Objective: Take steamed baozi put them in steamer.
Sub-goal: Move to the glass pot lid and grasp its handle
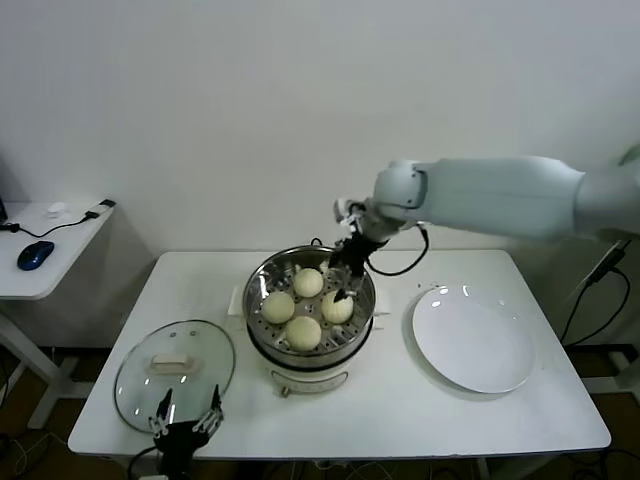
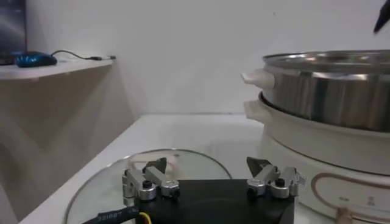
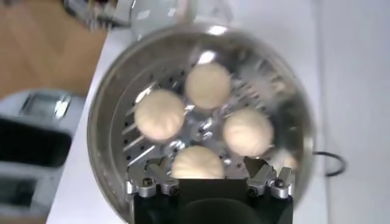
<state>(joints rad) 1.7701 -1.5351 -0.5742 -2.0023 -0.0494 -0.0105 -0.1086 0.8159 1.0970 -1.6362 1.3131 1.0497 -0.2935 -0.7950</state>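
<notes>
The steamer [image 1: 320,353] stands mid-table, a shiny steel pot on a cream base. Several steamed baozi lie on its perforated tray: one at the back [image 1: 308,282], one left [image 1: 278,306], one front [image 1: 303,331], one right [image 1: 338,306]. My right gripper [image 1: 345,285] hangs open over the pot, just above the right bun. In the right wrist view that bun [image 3: 196,163] lies between the spread fingers [image 3: 149,178] of the right gripper [image 3: 207,173], with the others [image 3: 208,85] beyond. My left gripper [image 1: 187,415] is open and empty at the table's front left.
A glass lid [image 1: 175,373] with a white handle lies front left, under my left gripper [image 2: 207,165]. A flat white plate [image 1: 472,340] lies bare to the right of the steamer. A side desk with a blue mouse [image 1: 34,254] stands far left.
</notes>
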